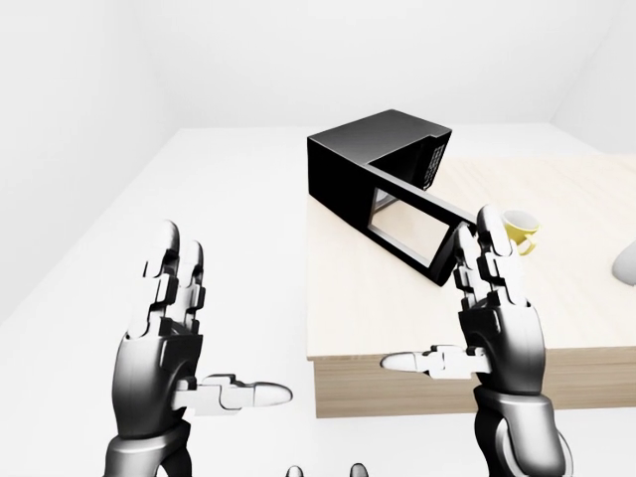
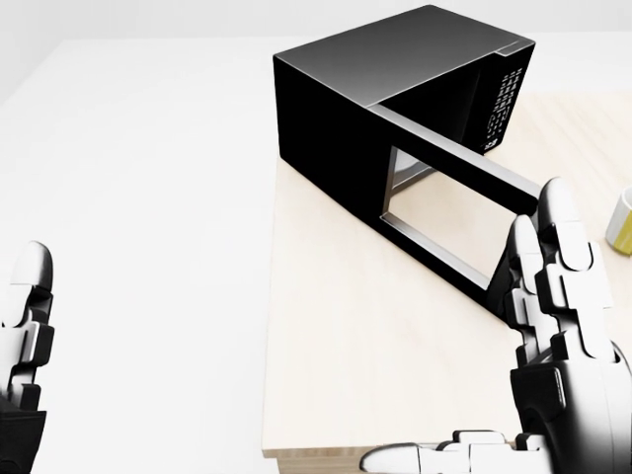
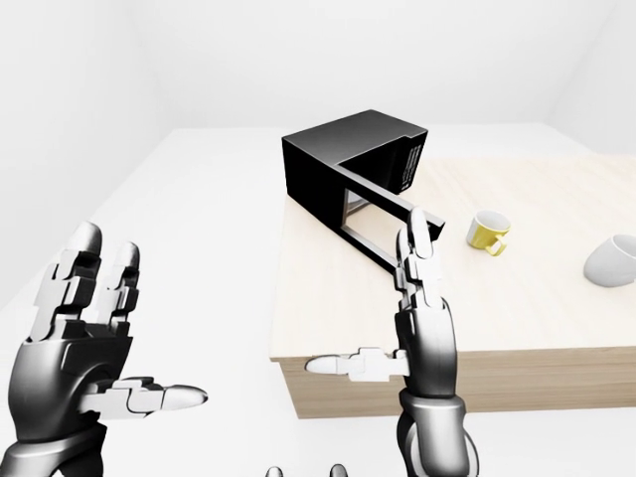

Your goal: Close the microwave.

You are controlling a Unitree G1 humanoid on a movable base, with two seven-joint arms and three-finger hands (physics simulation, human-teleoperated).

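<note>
The black microwave stands at the far left corner of the wooden table. Its windowed door is swung wide open and juts toward the lower right of the head view. My right hand is open, fingers upright and thumb out to the left. Its fingertips overlap the door's handle end in the head view, and I cannot tell whether they touch. My left hand is open over the white floor, left of the table. Neither hand holds anything.
A yellow mug sits on the table right of the microwave door. A white bowl lies further right. The table's left edge runs between my two hands. White floor and walls surround the table.
</note>
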